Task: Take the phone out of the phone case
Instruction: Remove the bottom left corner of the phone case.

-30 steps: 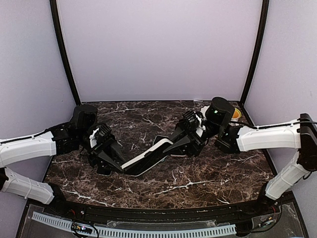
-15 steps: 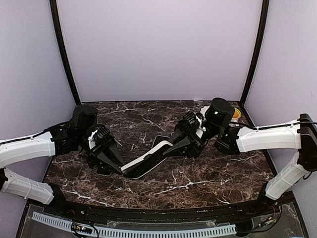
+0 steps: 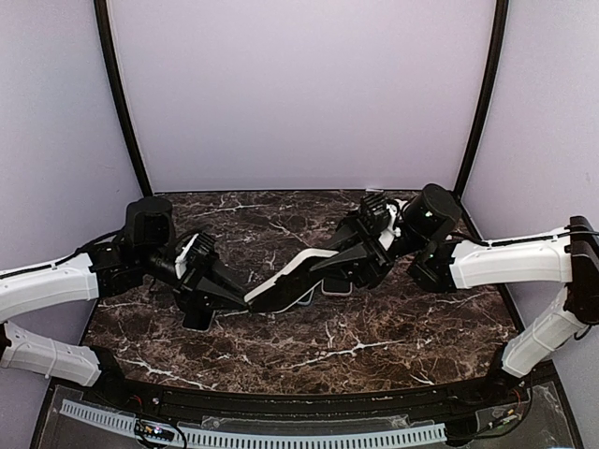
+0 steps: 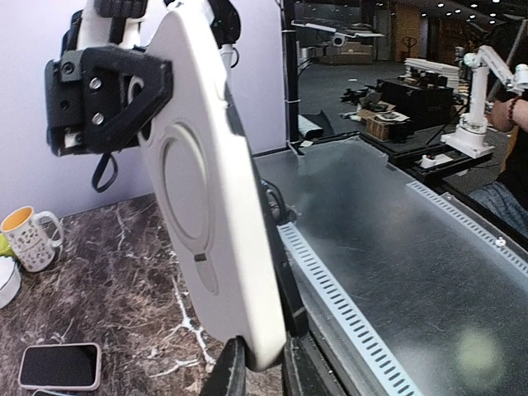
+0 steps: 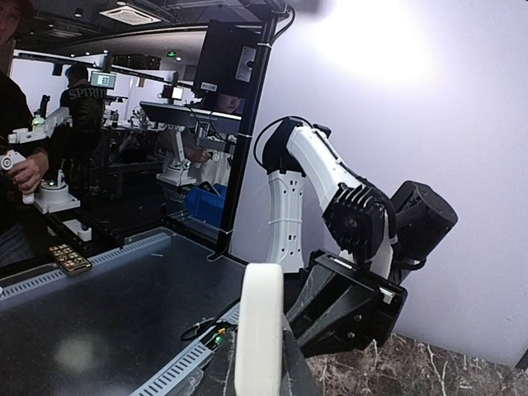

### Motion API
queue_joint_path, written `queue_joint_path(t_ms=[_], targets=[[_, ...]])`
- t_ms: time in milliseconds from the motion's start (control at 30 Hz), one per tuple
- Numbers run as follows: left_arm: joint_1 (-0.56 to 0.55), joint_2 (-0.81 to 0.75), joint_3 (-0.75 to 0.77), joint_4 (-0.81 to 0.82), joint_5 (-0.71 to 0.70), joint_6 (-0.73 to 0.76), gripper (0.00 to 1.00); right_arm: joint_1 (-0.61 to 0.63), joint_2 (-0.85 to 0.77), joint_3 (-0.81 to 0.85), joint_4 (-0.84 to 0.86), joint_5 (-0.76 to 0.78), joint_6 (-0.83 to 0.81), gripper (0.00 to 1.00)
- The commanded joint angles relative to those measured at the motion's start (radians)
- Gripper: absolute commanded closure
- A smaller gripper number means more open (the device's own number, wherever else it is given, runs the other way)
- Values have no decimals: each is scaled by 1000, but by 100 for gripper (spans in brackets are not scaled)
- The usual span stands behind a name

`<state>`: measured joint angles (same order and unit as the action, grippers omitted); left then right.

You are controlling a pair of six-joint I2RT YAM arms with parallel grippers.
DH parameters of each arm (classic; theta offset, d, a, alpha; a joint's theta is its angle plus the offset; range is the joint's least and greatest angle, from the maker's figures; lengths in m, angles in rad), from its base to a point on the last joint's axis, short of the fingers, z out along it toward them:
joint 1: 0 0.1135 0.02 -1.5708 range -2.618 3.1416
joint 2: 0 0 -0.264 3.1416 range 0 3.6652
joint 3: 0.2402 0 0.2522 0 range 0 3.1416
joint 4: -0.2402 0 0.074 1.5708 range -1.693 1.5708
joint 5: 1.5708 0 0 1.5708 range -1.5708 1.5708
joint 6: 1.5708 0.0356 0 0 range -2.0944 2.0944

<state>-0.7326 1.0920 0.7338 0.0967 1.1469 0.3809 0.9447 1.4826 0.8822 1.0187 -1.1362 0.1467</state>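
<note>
Above the table [image 3: 402, 351], left gripper [image 3: 241, 299] and right gripper [image 3: 323, 267] are clenching opposite ends of the tilted phone case [image 3: 285, 283].

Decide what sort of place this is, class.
Probably a robotics lab: another small white robot arm in the background, people working nearby, and a marble-patterned table enclosed by plain walls.

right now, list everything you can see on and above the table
phone case: 1, white, dark on its upper face, held in the air between both grippers
phone: 3, dark screens, pale rims, flat on the table
mug: 1, white, spotted, orange inside, on the table by the back wall
table: 1, dark brown marble
left gripper: 1, black, clamped on the case's lower end
right gripper: 1, black, clamped on its upper end
</note>
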Motion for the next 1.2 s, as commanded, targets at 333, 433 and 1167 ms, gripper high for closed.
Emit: queue_joint_path(t_ms=[333, 433, 1167], targets=[[18, -35, -21, 198, -417, -11, 100, 89, -5, -26, 146, -34, 136, 100], [18, -49, -33, 222, -437, -16, 100, 90, 7, -29, 173, -44, 175, 100], [18, -107, -86, 351, -690, -62, 67, 123, 90, -8, 334, 652, 342, 100]])
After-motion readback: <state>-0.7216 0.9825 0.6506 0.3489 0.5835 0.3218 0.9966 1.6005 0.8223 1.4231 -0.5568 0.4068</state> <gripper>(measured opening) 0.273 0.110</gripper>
